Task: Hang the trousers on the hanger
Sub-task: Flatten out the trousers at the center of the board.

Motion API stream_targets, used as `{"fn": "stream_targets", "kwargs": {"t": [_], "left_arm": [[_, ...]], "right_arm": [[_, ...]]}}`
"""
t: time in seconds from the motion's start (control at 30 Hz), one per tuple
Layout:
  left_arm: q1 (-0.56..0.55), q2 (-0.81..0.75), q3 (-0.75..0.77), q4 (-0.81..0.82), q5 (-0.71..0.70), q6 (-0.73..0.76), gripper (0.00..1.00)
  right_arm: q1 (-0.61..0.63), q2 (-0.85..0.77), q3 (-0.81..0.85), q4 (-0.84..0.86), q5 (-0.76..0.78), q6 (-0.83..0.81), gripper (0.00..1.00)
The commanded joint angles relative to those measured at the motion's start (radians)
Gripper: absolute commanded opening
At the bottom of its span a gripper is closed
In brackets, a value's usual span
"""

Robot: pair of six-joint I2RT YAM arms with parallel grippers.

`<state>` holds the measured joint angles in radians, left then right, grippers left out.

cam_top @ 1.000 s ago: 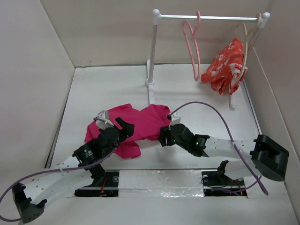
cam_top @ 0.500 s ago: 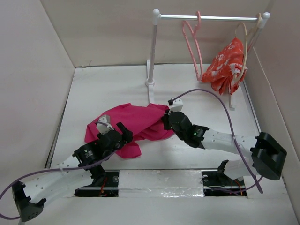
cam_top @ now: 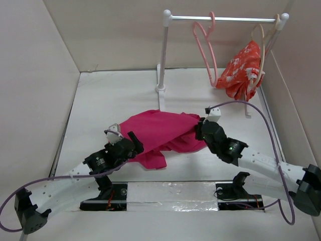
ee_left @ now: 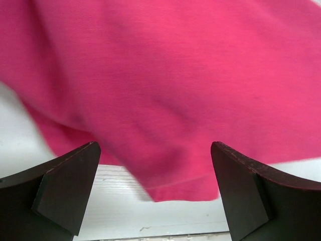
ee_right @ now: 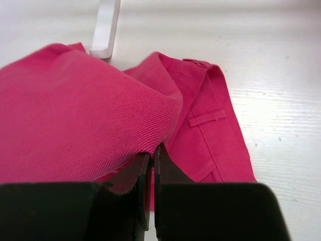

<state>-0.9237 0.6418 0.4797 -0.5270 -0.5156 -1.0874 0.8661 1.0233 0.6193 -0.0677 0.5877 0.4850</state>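
1. Right tool (ee_right: 152,150) is clamped on a raised fold at the right edge of the trousers (cam_top: 160,129), with the cloth pinched between nearly closed jaws.
2. A belt loop (ee_right: 205,118) shows just beyond the pinch, so I judge I'm holding near the waist, which is the useful end to lead with.
3. Left tool (ee_left: 154,145) has its jaws wide apart and holds nothing. It hovers over the near-left hem, I'd say placed to take a second hold.
4. The trousers lie crumpled mid-bench (cam_top: 115,95), just near of the rack post's foot (cam_top: 161,103).
5. The hanger (cam_top: 205,50) hangs by its hook on the rail (cam_top: 225,19) at far right, left of the floral garment (cam_top: 241,70) and well apart from the trousers.
6. Judgement: early stage. Next I need a hold on the trousers' left end with the left tool, then to feed the cloth through the hanger loop.
7. Risks: the pinch slipping, or the hanger swinging when touched.
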Motion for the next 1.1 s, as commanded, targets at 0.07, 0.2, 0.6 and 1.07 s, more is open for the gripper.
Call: {"fn": "stream_targets", "kwargs": {"t": [0.07, 0.2, 0.6, 1.07], "left_arm": [[-0.029, 0.045, 0.016, -0.048, -0.017, -0.069, 0.93], [-0.040, 0.108, 0.010, -0.007, -0.014, -0.078, 0.91], [-0.040, 0.295, -0.047, 0.432, -0.133, -0.068, 0.02], [0.342, -0.048, 0.384, 0.305, -0.181, 0.342, 0.00]], "right_arm": [[-0.015, -0.169, -0.018, -0.035, 0.046, -0.002, 0.00], [-0.015, -0.229, 0.002, -0.087, 0.022, -0.009, 0.00], [0.105, -0.304, 0.043, -0.211, -0.012, 0.015, 0.00], [0.603, -0.177, 0.430, -0.486, -0.086, 0.013, 0.00]]}}
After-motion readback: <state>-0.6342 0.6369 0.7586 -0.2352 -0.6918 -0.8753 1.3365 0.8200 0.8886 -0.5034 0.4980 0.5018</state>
